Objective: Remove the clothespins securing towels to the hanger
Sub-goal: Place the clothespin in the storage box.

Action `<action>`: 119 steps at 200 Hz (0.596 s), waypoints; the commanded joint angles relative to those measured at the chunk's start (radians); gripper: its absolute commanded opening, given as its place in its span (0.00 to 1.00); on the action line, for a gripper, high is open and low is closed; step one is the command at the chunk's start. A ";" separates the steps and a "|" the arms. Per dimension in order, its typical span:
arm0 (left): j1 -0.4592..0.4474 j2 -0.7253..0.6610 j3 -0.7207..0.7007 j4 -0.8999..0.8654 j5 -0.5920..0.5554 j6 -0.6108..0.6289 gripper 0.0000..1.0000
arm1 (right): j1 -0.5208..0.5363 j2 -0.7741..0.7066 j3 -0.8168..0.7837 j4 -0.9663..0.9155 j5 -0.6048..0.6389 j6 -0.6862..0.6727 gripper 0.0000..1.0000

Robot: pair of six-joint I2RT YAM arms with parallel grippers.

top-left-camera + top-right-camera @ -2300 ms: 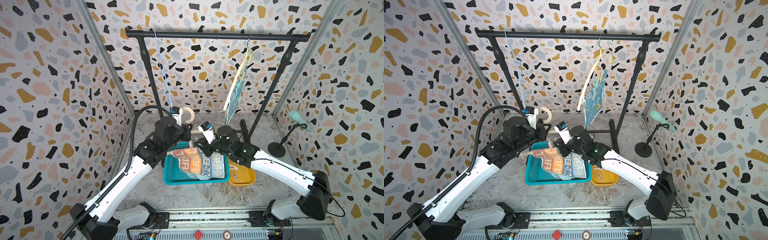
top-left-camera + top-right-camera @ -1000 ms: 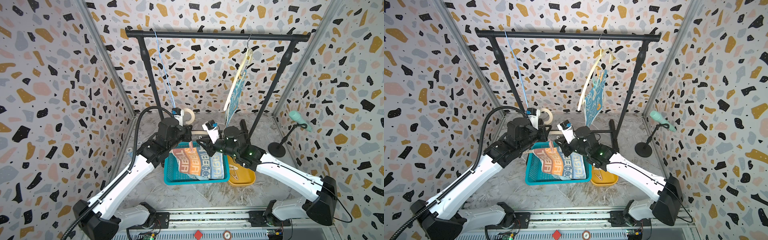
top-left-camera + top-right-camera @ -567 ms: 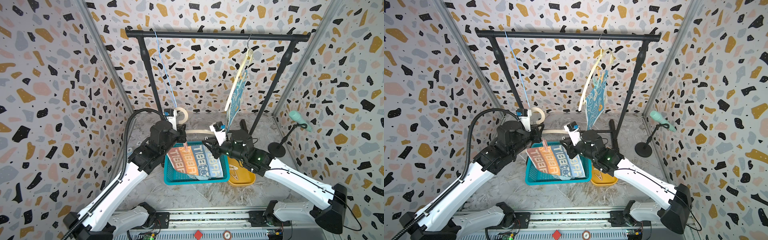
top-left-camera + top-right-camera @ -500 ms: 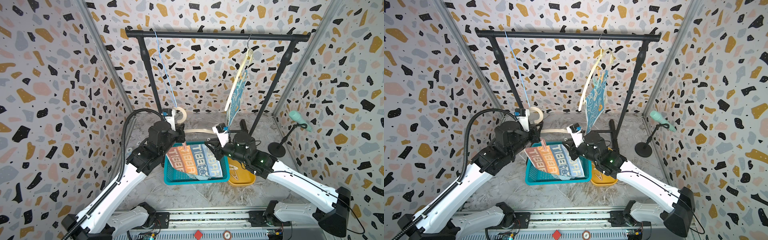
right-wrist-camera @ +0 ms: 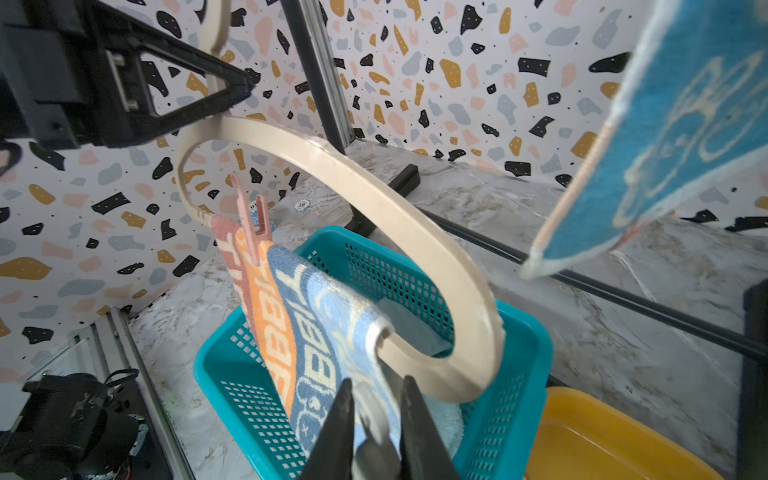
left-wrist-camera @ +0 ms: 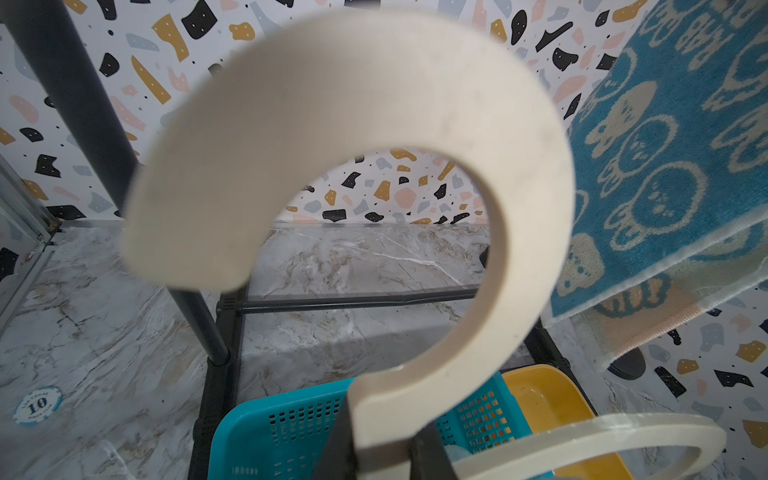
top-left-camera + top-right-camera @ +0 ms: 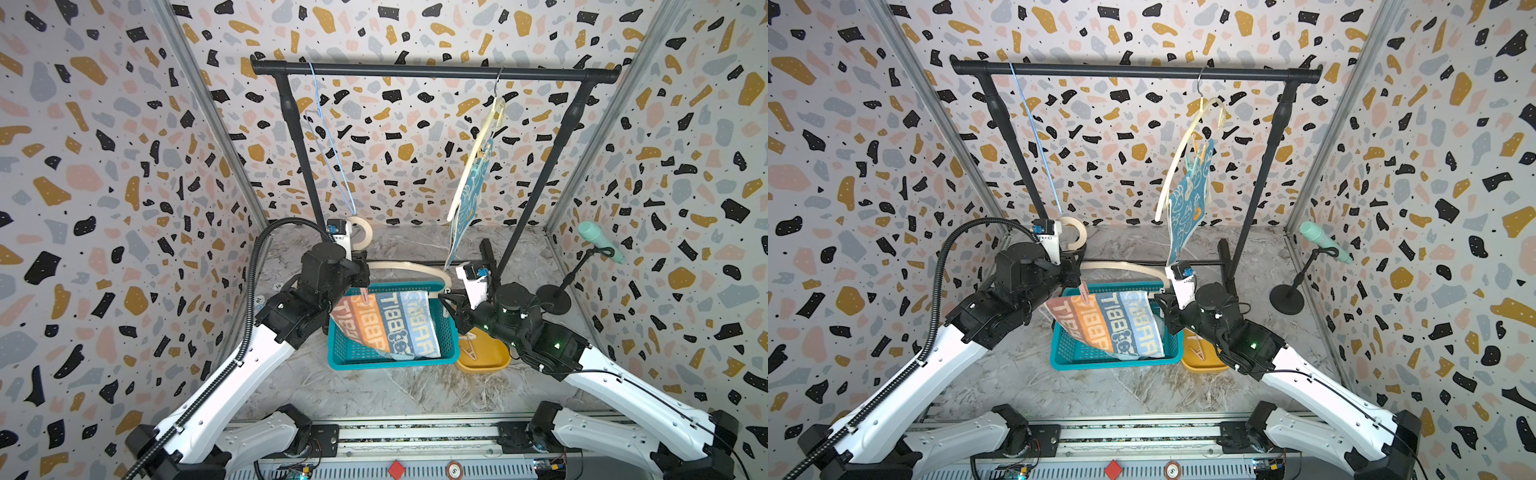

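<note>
Your left pincer [image 7: 361,268] clamps the cream hanger [image 5: 374,187] at its hook neck, your right pincer [image 5: 376,390] is nipped on what looks like a pale clothespin [image 5: 374,432], and the pink clothespin [image 5: 249,226] stands upright at the far end of the striped towel [image 7: 386,324], nearer the left arm.

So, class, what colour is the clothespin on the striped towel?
Pink clothespin, clearest in right wrist view.

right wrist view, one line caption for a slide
Striped towel on a cream hanger over a teal basket: pink clothespin at one end, right gripper on a pale clothespin.
</note>
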State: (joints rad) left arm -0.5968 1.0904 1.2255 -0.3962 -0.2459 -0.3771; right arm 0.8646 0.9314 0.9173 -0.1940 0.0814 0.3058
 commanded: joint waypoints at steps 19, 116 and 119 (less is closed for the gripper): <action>-0.003 -0.024 0.013 0.043 -0.006 0.010 0.00 | -0.041 -0.049 -0.051 -0.054 0.070 0.058 0.00; -0.003 -0.039 -0.008 0.028 -0.009 0.010 0.00 | -0.219 -0.061 -0.178 -0.032 0.074 0.145 0.00; -0.003 -0.037 -0.008 0.028 -0.009 0.011 0.00 | -0.222 -0.060 -0.181 -0.030 0.077 0.146 0.00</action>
State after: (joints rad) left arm -0.5968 1.0576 1.2171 -0.3973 -0.2462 -0.3779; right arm 0.6666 0.8837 0.7521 -0.2356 0.1341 0.4252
